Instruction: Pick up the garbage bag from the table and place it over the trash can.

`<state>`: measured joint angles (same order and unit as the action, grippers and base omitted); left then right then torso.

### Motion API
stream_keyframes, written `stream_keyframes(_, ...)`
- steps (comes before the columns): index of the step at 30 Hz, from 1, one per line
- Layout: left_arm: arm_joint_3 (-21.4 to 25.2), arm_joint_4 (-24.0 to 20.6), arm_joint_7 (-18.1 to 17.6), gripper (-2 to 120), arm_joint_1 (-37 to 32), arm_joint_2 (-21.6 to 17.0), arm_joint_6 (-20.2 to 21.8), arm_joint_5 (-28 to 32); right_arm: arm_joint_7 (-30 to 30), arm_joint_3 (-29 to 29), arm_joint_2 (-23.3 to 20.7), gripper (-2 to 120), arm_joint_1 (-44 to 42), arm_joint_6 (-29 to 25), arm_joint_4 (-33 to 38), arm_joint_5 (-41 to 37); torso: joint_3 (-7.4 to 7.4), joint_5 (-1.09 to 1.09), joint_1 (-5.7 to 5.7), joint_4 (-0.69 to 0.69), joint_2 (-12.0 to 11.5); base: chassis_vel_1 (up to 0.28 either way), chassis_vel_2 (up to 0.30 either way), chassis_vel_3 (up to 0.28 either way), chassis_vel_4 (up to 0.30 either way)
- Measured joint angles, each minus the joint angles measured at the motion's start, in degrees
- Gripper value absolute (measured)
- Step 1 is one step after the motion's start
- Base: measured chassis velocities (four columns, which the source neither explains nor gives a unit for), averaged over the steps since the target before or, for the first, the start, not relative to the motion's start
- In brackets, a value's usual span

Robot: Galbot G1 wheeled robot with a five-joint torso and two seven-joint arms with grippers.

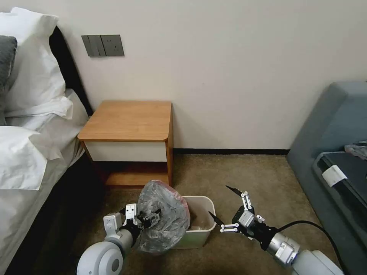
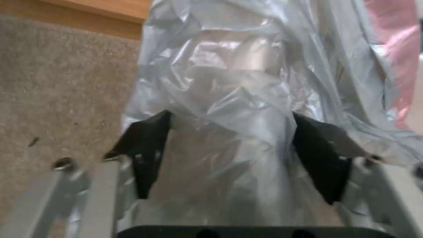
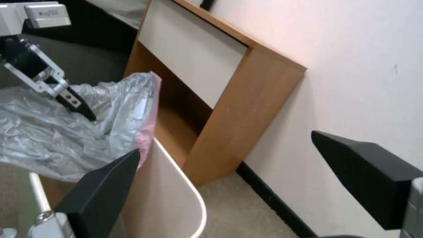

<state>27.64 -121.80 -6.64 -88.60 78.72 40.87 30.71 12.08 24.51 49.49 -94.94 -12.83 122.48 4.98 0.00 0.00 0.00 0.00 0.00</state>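
The garbage bag [image 1: 168,225], crinkled grey plastic with a pinkish edge, hangs puffed up over the near left part of the cream trash can [image 1: 200,225]. My left gripper [image 1: 151,220] is closing on a thick bunch of it; in the left wrist view its fingers [image 2: 145,155] stand partly apart with the garbage bag [image 2: 247,82] packed between them. My right gripper [image 1: 218,199] is open, just right of the can's rim and holding nothing. From its wrist I see the bag [image 3: 44,132], the can's wall [image 3: 172,198] and the table [image 3: 247,109]. The table's top [image 1: 130,120] is bare.
A bed with white pillows [image 1: 30,152] runs along the left. A blue-grey sofa [image 1: 336,152] stands at the right. The trash can sits on carpet [image 1: 237,172] just in front of the nightstand's right corner, with open floor between it and the sofa.
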Motion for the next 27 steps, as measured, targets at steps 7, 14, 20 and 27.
stream_keyframes(7,-0.27,0.87,0.59,36,-0.51,0.25,-1.02,-3.94,-0.12,0.00,0.02,100,0.05,-0.01,0.19,0.05,0.00,0.00,0.00,0.00,0.00,0.000,0.000,0.000,0.000)
stream_keyframes(14,-0.77,0.90,0.07,16,-1.01,0.50,-2.53,-6.17,-0.17,-0.04,-0.06,100,0.05,0.03,0.40,0.05,0.00,0.00,0.00,0.00,0.00,0.000,0.000,0.000,0.000)
stream_keyframes(20,-1.59,0.54,-0.41,3,-2.44,0.76,-8.30,-7.55,-2.93,-2.01,0.20,100,0.05,1.45,2.83,-3.57,0.00,0.00,0.00,0.01,0.00,0.000,0.000,0.000,0.000)
stream_keyframes(27,-2.53,0.45,3.14,3,-4.13,0.37,-21.54,-8.66,-8.26,-8.20,0.58,100,1.64,10.46,11.42,-26.35,0.00,-0.02,0.00,0.00,0.00,0.000,0.000,0.000,0.000)
